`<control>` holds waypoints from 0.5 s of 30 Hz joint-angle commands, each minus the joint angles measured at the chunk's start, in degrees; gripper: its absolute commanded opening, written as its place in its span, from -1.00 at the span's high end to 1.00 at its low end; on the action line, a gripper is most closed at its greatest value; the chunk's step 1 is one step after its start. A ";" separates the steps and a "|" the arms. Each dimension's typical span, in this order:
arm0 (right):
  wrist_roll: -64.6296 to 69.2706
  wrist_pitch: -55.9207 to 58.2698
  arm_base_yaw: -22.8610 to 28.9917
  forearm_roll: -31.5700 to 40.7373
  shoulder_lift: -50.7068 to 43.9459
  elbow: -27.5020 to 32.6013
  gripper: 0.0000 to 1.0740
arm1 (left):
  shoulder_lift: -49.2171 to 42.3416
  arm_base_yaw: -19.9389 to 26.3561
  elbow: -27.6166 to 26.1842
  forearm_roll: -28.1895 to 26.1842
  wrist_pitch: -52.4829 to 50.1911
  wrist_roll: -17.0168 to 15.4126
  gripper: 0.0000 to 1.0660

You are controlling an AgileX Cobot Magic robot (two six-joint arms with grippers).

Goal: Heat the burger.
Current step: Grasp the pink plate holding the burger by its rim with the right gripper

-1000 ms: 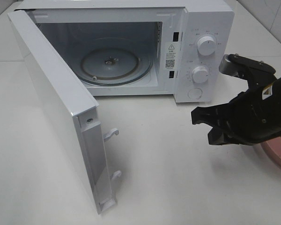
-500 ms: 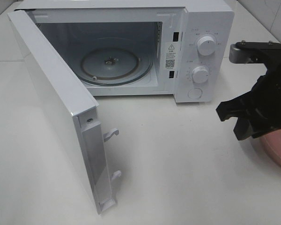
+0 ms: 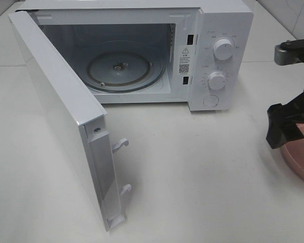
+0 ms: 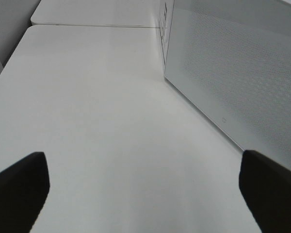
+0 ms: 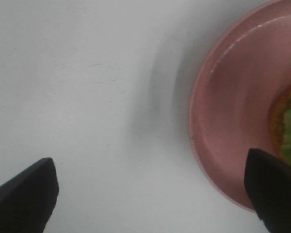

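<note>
The burger shows only as a sliver of green lettuce and brown rim at the edge of the right wrist view, resting on a pink plate. In the high view the burger is out of sight and just the plate's rim appears at the right edge. My right gripper hovers over the plate's near-left rim; its wrist view has the gripper open, one finger above the table and one above the plate. My left gripper is open over bare table beside the microwave door and does not appear in the high view.
The white microwave stands at the back with its door swung wide toward the front left. A glass turntable lies inside the cavity. Two knobs and a button sit on its right panel.
My right arm has swung right, away from the microwave front, to the pink plate. Its jaws have stayed wide open. The left gripper has not moved.
</note>
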 commanded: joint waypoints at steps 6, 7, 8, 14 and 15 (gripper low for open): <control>-0.69 -4.01 -6.59 -2.46 1.09 -0.40 -0.81 | -1.26 0.00 0.11 -0.11 -0.52 -0.17 -0.88; -0.69 -4.13 -6.88 -2.58 1.60 -0.40 -0.81 | -1.26 0.00 0.11 -0.11 -0.52 -0.17 -0.88; -0.69 -4.13 -6.88 -2.58 1.60 -0.40 -0.81 | -1.26 0.00 0.11 -0.11 -0.52 -0.17 -0.88; -0.34 -7.16 -7.51 -2.75 7.39 -0.40 -0.78 | -1.26 0.00 0.11 -0.11 -0.52 -0.17 -0.88; -0.34 -8.48 -7.51 -2.75 8.88 -0.40 -0.77 | -1.26 0.00 0.11 -0.11 -0.52 -0.17 -0.88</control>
